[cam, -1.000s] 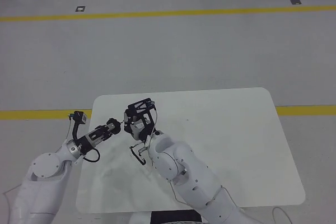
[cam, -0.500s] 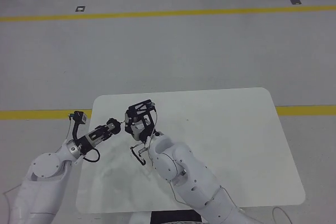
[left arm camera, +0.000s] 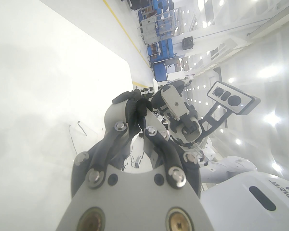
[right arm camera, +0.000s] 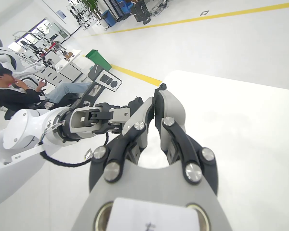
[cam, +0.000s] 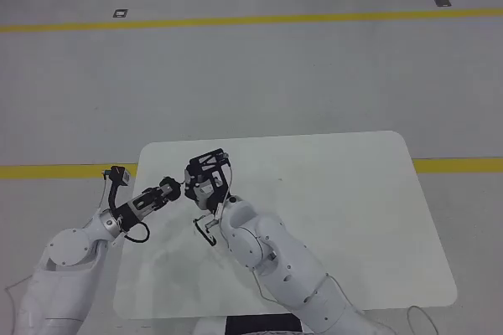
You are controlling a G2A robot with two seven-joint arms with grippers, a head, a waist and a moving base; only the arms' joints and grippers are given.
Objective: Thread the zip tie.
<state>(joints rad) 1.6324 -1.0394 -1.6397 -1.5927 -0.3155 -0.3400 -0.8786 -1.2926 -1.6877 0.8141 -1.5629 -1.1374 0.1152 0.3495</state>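
1. the left gripper and the right gripper meet almost tip to tip in the air over the left part of the table.
2. the right gripper is pinched fully together with no gap between its pads. a small black nub of the zip tie sticks out just past its fingertips.
3. the left gripper is closed just as tightly. a dark bit pokes out at its tips, which i take to be the other end of the same tie (it is hard to tell apart from the black pads).
4. the tie is black, thin and very small. nearly all of it is hidden between the 2 sets of fingers, so its bend and its length cannot be made out. it is held up between the 2 grippers, not lying on the table.
5. as a judgement, the tie is off the table, both ends are gripped, and the ends have been brought close together.
6. whether the tail has entered the head cannot be seen. the feeding through and the pull to tighten look like what is left.
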